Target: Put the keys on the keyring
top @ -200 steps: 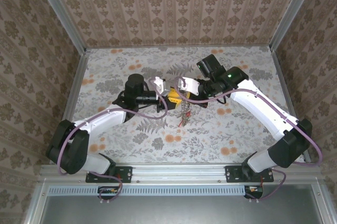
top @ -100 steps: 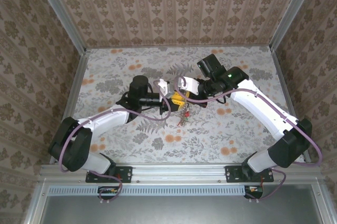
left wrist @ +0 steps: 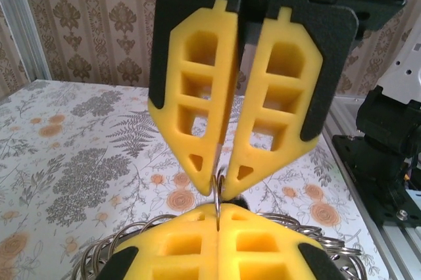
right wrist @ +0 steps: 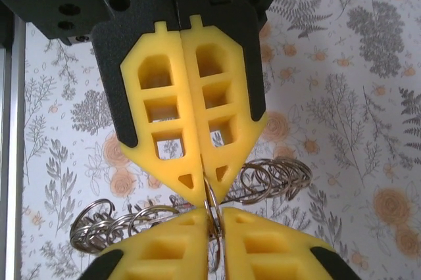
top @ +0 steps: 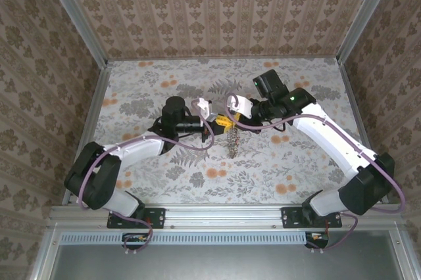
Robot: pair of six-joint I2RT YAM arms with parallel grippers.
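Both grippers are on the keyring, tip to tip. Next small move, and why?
Probably ease the right gripper open slightly and let the left gripper carry the keyring. Both pinch it at one spot, fingertips nearly touching, so neither arm can reposition it freely.

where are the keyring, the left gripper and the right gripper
keyring (right wrist: 268, 176), right wrist view, wire loops beside the fingertips
left gripper (left wrist: 220, 186), left wrist view, between its fingertips
right gripper (right wrist: 209, 194), right wrist view, between its fingertips
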